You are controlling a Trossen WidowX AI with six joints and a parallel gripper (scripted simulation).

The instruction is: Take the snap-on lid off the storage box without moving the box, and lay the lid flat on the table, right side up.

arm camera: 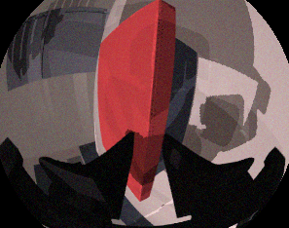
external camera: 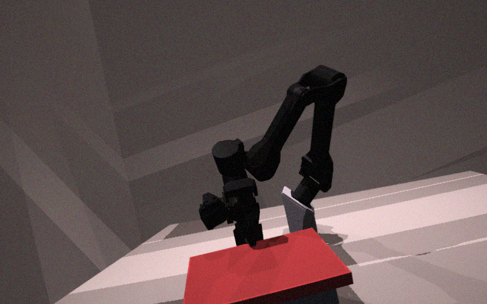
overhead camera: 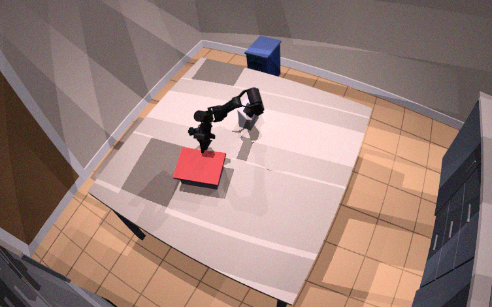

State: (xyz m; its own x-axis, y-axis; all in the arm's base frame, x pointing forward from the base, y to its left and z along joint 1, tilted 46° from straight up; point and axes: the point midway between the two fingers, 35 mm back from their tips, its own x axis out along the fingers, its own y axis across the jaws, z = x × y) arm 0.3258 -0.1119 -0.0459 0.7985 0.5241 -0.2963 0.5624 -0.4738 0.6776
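Note:
A flat red lid point(overhead camera: 198, 166) point(external camera: 264, 270) point(arm camera: 131, 93) sits over a dark blue storage box, whose side point(overhead camera: 198, 184) point(external camera: 313, 298) shows only as a thin strip under the lid's edge. The lid's back edge looks raised a little above the box. My gripper point(overhead camera: 206, 151) point(external camera: 250, 241) point(arm camera: 148, 137) points straight down at the lid's back edge, near its middle. It is shut on the lid's edge, which runs between the two dark fingers in the wrist view.
The arm's grey base block point(overhead camera: 247, 119) point(external camera: 297, 215) stands on the table point(overhead camera: 278, 198) point(external camera: 426, 241) behind the box. A blue cabinet point(overhead camera: 263, 55) stands on the floor beyond the table's far edge. Dark drawers point(overhead camera: 457, 190) line the right wall.

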